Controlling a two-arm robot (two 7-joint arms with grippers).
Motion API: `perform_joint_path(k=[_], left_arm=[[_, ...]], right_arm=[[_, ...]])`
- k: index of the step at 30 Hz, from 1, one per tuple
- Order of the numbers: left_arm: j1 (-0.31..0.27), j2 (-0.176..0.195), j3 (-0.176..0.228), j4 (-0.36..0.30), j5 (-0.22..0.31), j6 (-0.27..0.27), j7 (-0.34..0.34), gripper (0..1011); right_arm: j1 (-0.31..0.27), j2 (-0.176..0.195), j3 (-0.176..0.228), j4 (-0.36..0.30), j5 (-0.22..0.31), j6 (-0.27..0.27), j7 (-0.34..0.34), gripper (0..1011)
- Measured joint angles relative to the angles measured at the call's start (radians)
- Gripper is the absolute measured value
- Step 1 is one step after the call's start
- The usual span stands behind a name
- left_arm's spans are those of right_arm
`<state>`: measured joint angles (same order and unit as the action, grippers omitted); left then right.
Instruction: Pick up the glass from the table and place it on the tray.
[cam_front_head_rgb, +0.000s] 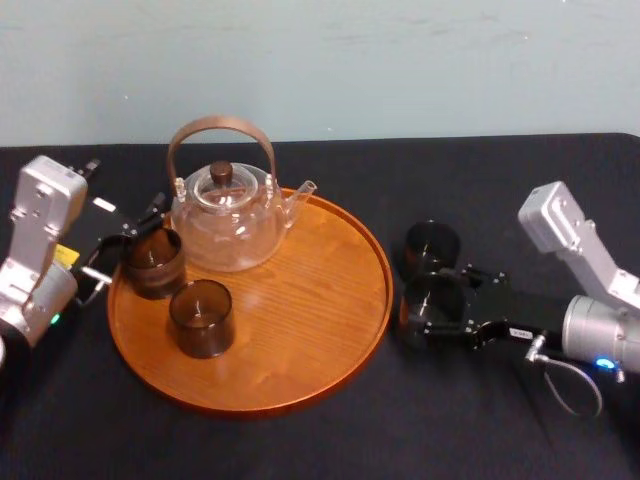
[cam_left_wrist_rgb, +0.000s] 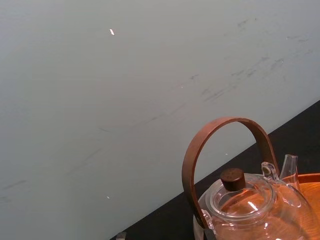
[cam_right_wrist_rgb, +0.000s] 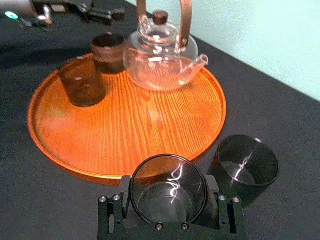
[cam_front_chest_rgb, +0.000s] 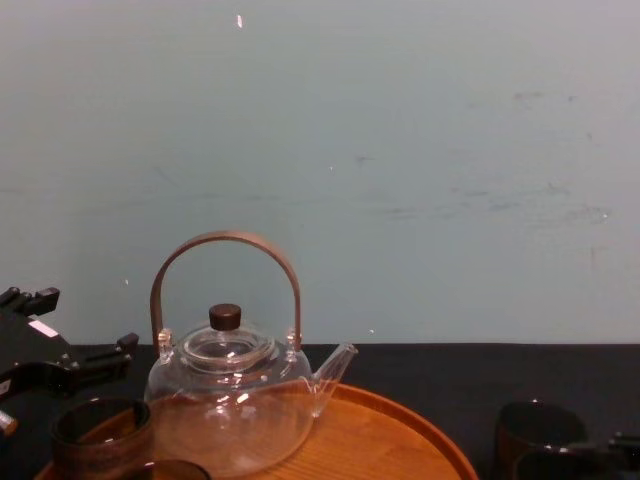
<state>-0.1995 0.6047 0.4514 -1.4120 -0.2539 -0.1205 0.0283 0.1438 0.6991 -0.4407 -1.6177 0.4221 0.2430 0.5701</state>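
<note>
— Right gripper (cam_front_head_rgb: 422, 310)?
— Clamped on the dark glass (cam_right_wrist_rgb: 169, 187), down by the black table (cam_front_head_rgb: 300, 440), just beside the tray (cam_front_head_rgb: 310, 290) at its right rim, not on it.
— Left gripper (cam_front_head_rgb: 130, 240)?
— Fingers apart, at the tray's left rim, near the rear cup (cam_front_head_rgb: 153, 262).
— On the tray?
— Teapot (cam_front_head_rgb: 228, 225), rear cup, front cup (cam_front_head_rgb: 200, 318).
— Elsewhere?
— Spare glass (cam_front_head_rgb: 432, 243), just behind the held one.

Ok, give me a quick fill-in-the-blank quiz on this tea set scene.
The tray carries a teapot and ___ dark glasses.
The right gripper grips a glass not yet on the ___.
The left gripper, open, hovers at the tray's ___ edge.
Missing: two; tray; left.
</note>
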Motion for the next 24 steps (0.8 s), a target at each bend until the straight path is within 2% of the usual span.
perform_joint_path(k=[8,12,16,24], left_arm=[[0.0,0.0,0.0,0.0,0.0,0.0,0.0,1001],[0.0,0.0,0.0,0.0,0.0,0.0,0.0,1001],[0.0,0.0,0.0,0.0,0.0,0.0,0.0,1001],[0.0,0.0,0.0,0.0,0.0,0.0,0.0,1001]], right_arm=[[-0.013,0.058,0.036,-0.077,0.053,-0.01,0.024,903],[-0.009,0.072,0.041,-0.099,0.067,-0.016,0.03,903],[0.01,0.073,0.029,-0.105,0.07,-0.021,0.037,903],[0.073,0.035,-0.026,-0.08,0.055,-0.025,0.049,903]])
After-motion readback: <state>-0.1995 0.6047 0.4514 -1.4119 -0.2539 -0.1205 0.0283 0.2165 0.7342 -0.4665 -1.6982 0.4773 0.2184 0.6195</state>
